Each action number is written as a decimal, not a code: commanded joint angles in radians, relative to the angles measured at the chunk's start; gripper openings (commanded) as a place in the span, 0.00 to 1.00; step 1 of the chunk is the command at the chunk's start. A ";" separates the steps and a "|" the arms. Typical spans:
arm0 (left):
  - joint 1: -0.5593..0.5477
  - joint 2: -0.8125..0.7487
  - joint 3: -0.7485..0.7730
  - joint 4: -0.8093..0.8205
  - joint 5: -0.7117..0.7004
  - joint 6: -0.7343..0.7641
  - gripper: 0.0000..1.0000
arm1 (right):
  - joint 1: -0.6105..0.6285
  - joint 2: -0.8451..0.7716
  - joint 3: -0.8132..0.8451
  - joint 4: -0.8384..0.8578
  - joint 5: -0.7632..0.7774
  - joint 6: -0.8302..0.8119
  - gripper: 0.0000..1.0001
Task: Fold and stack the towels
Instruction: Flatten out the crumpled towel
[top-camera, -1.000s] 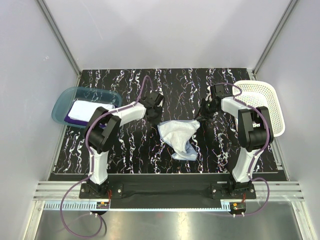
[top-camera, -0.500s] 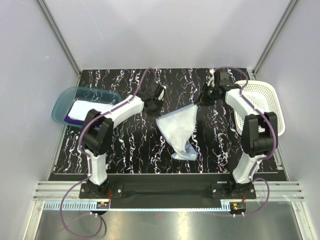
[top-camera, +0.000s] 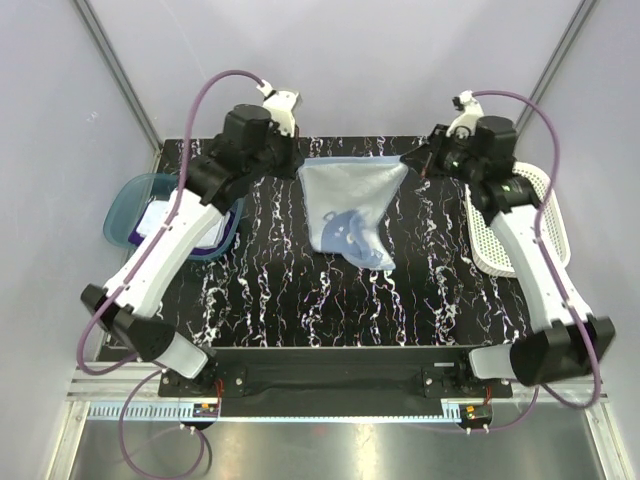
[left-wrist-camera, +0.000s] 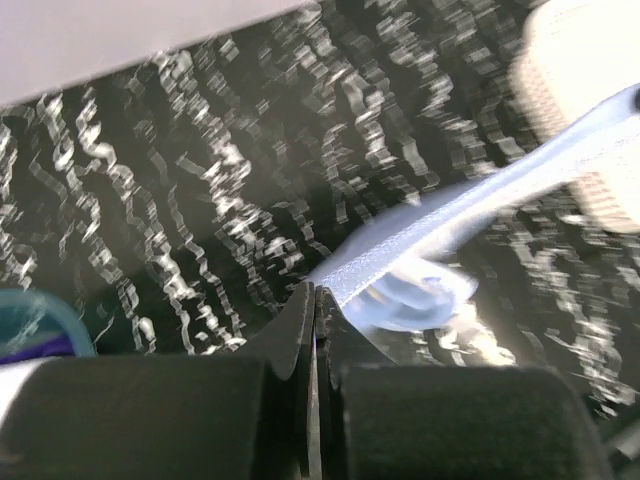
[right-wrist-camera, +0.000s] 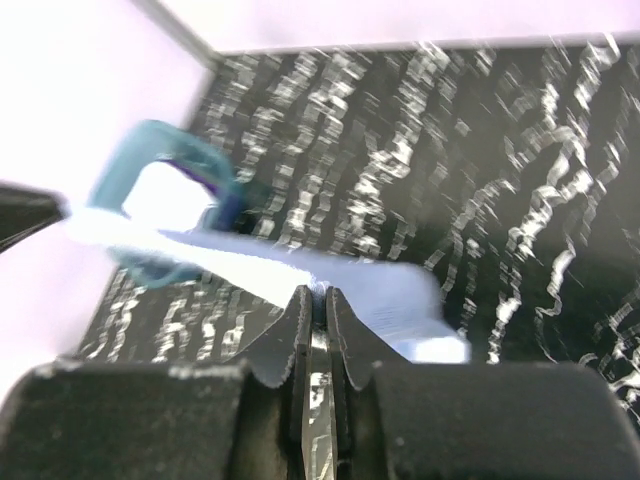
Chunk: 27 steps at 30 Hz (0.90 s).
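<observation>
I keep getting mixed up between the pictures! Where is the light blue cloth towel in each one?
Top external: the light blue cloth towel is stretched between the left gripper and right gripper, upper middle.
Left wrist: a pale band running from bottom centre to the right edge.
Right wrist: a band running from bottom centre to the left.
Shared landmark: the translucent teal tray.

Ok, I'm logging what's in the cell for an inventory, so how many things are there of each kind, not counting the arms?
Towels: 3 (light blue towel, white towel, purple towel)
Trays: 1 (teal tray)
Baskets: 1 (white mesh basket)
Total: 5
</observation>
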 joint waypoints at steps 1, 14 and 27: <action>-0.003 -0.112 -0.057 0.044 0.142 -0.016 0.00 | 0.015 -0.152 -0.055 0.095 -0.109 -0.019 0.00; -0.037 -0.395 -0.132 0.130 0.340 -0.152 0.00 | 0.021 -0.545 -0.171 0.166 -0.216 0.131 0.00; 0.003 -0.126 0.073 -0.008 0.118 -0.040 0.00 | 0.018 -0.300 -0.082 0.204 0.073 0.014 0.00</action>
